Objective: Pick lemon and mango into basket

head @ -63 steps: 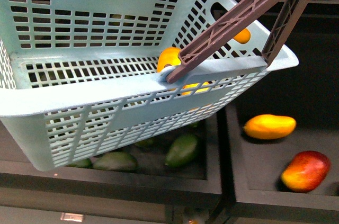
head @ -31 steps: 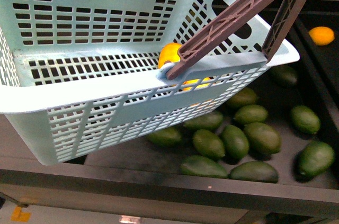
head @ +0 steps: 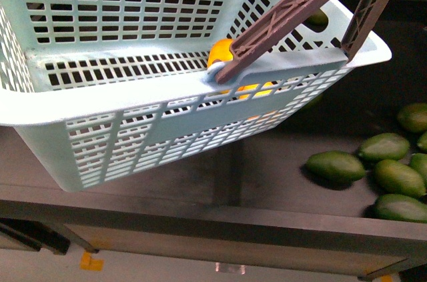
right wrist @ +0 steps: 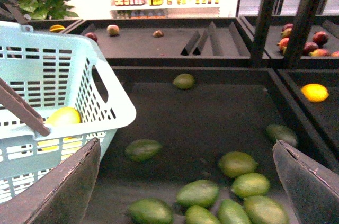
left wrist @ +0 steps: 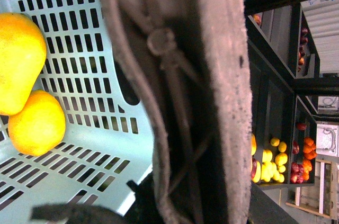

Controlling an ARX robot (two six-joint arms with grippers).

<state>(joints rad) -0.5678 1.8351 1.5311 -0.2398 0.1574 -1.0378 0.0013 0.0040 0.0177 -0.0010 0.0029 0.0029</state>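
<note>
The light blue-green basket hangs tilted and fills most of the front view, my brown gripper fingers rising to the upper right. A yellow fruit shows inside by the gripper's fingertip. In the left wrist view my left gripper is shut on the basket's rim, and a gripper finger blocks most of that picture. Beside it, on the slotted floor, lie a larger yellow mango and a rounder orange-yellow lemon, touching. My right gripper is open and holds nothing, over green avocados beside the basket.
Several green avocados lie in a dark shelf bin to the right of the basket. One orange-yellow round fruit sits in the adjoining bin behind a black divider. Black shelf posts stand further back, and the shelf's front edge runs under the basket.
In the front view the shelf behind the basket has slid to the right: the mangoes have left the picture and the avocados now sit at its right edge. The basket stays held.
</note>
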